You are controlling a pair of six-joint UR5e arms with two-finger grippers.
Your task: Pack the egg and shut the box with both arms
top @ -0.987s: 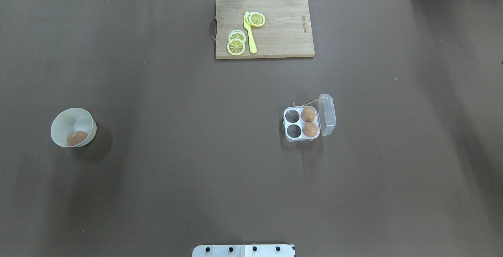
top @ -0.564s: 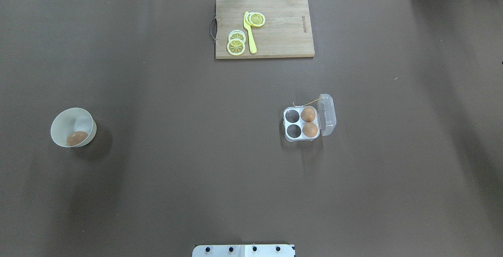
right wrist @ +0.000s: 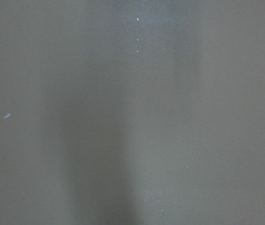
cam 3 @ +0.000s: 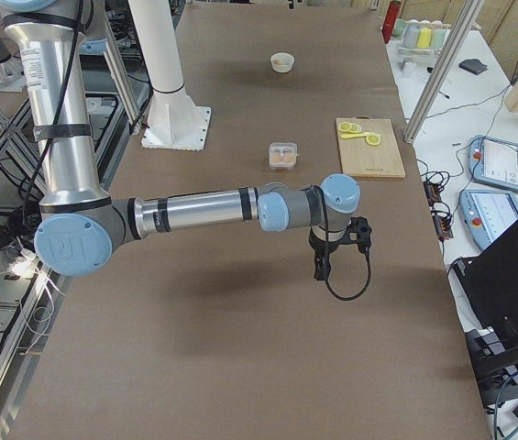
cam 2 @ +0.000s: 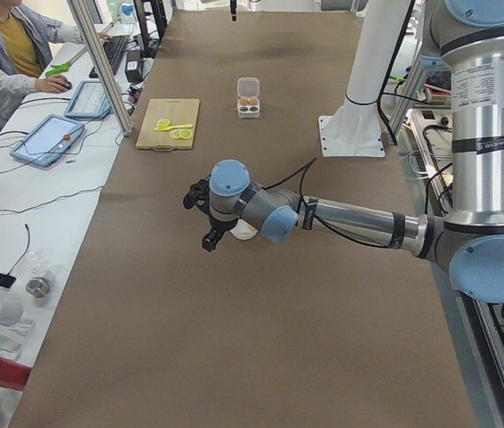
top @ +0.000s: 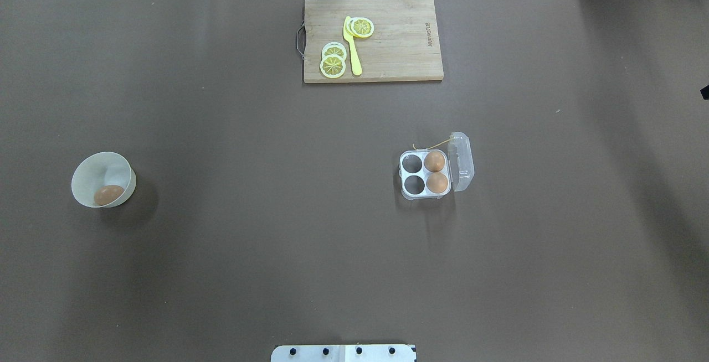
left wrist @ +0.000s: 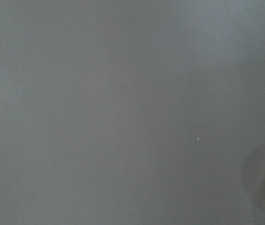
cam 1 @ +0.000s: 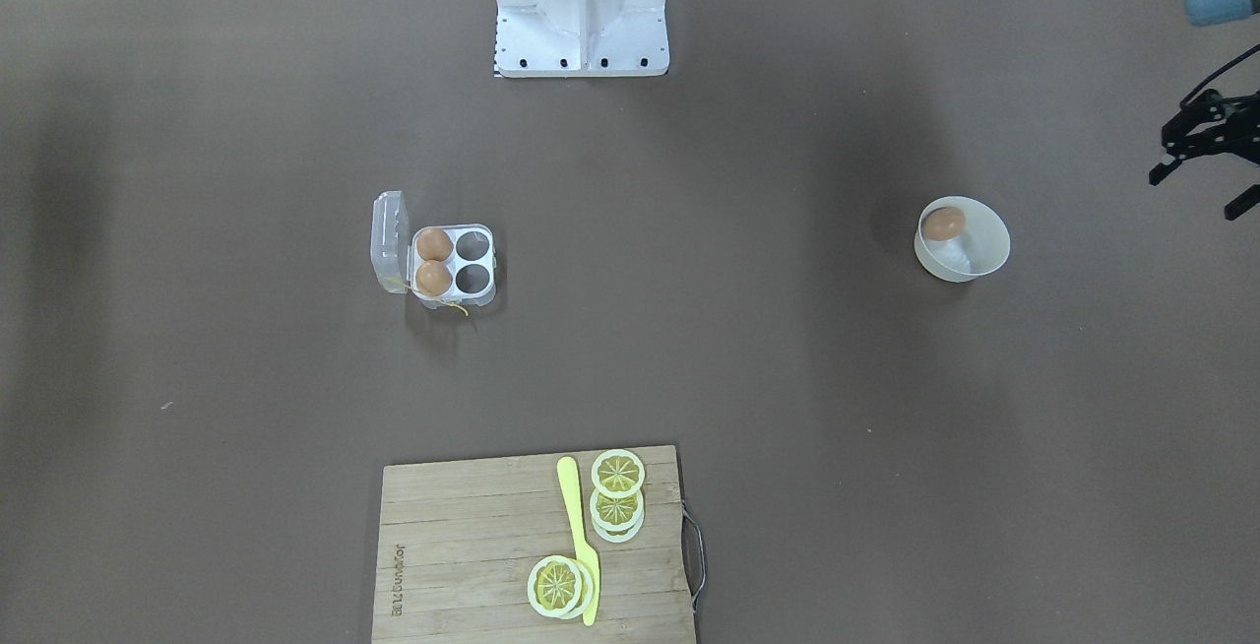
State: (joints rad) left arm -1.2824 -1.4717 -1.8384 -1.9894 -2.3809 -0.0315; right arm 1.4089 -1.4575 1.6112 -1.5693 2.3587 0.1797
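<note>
Well, your left gripper (cam 1: 1193,193) hangs above the table (top: 277,229) near its left end, fingers spread apart and holding nothing. The bowl (top: 83,176) sits near it, on its inboard side and a little nearer the robot's base. The egg (top: 108,195) lies in that bowl, against the wall nearest the base.

The box (top: 423,173) is well apart from this gripper, past the table's middle, with a broad run of brown cover between bowl and box. Its lid (top: 462,163) is swung back on the side toward your right gripper (cam 3: 336,252), and two eggs (top: 435,161) fill the cells next to the lid. That gripper hangs outboard of the box, well apart from it; its fingers are apart. The cutting board (top: 399,46) lies by the far edge, well apart from both grippers.

The overhead view gives you bowl, box and board together, but only a dark sliver at its right edge. The front view catches the left gripper, cut by the frame's right edge. Only the right-side view shows the right gripper whole. In the left-side view the left wrist covers most of the bowl. The left wrist camera shows brown cover and a pale sliver at its right edge; the right wrist camera shows brown cover only.
</note>
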